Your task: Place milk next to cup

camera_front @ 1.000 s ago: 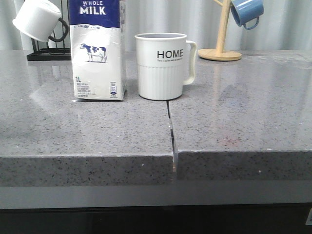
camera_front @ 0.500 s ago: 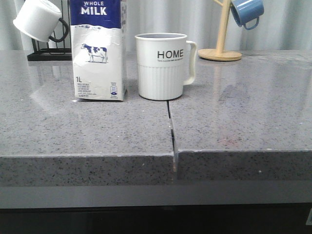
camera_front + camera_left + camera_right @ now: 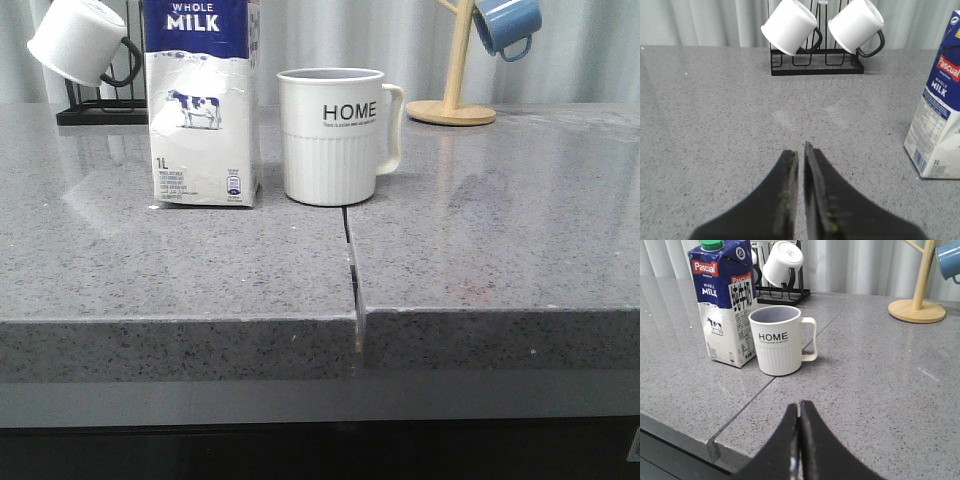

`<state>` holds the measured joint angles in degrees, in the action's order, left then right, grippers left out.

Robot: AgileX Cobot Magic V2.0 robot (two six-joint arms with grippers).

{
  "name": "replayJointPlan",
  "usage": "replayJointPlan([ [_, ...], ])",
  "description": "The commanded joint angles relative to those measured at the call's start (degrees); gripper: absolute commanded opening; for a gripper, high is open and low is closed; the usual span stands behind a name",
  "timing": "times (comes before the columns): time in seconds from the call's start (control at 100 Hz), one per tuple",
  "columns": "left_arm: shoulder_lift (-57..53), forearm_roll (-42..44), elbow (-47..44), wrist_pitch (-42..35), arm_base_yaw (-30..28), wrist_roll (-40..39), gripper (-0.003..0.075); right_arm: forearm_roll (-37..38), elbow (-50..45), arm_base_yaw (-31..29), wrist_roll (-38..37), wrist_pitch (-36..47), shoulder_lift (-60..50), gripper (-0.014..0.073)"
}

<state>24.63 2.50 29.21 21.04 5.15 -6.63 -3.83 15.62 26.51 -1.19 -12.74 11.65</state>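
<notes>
Milk carton [image 3: 203, 100] stands upright on the grey stone tabletop [image 3: 480, 250], just to the left of the HOME mug [image 3: 333, 135] in the front view, with a narrow gap between them and the mug's handle turned away from the carton. Judged from that, the placing itself looks done and the task is at its closing step. Left pincer [image 3: 800, 150] is closed on nothing, well above bare tabletop, with the carton off to one side and apart from it. Right pincer [image 3: 799, 407] is likewise closed and empty, facing the mug and carton from some way back. What remains, as I read it, is only for both arms to keep clear without nudging either item.
</notes>
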Motion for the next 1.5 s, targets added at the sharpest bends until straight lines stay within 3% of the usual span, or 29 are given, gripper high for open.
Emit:
replayJointPlan([
  [0.0,-3.1,1.0,0.2,-2.7,-0.2,-0.7,-0.0021,0.4,1.5,0.0,0.3,4.2,0.3,-0.0069],
  [0.28,-13.9,3.5,-3.7,2.8,-0.2,-0.7,-0.0021,0.4,1.5,0.0,0.3,4.2,0.3,-0.0069],
  [0.64,-24.6,7.9,-10.9,2.1,-0.2,-0.1,-0.0021,0.4,1.5,0.0,0.3,4.2,0.3,-0.0069],
  [0.81,-26.8,9.4,-16.6,-4.0,-0.3,0.2,-0.0021,0.4,1.5,0.0,0.3,4.1,0.3,-0.0069],
  [0.96,-26.8,4.0,-23.2,-11.4,-0.7,6.2,-0.0021,0.4,1.5,0.0,0.3,3.9,0.3,-0.0069],
  [1.17,-26.8,1.6,-31.9,-22.7,-1.9,6.2,-0.0021,0.4,1.5,0.0,0.3,3.9,0.3,-0.0069],
  [1.21,-26.8,1.6,-31.6,-19.6,-1.9,6.2,-0.0021,0.4,1.5,0.0,0.3,3.9,0.3,-0.0069],
  [1.49,-26.8,1.4,-31.7,-20.0,-1.9,6.2,-0.0021,0.4,1.5,0.0,0.3,3.9,0.3,-0.0069],
])
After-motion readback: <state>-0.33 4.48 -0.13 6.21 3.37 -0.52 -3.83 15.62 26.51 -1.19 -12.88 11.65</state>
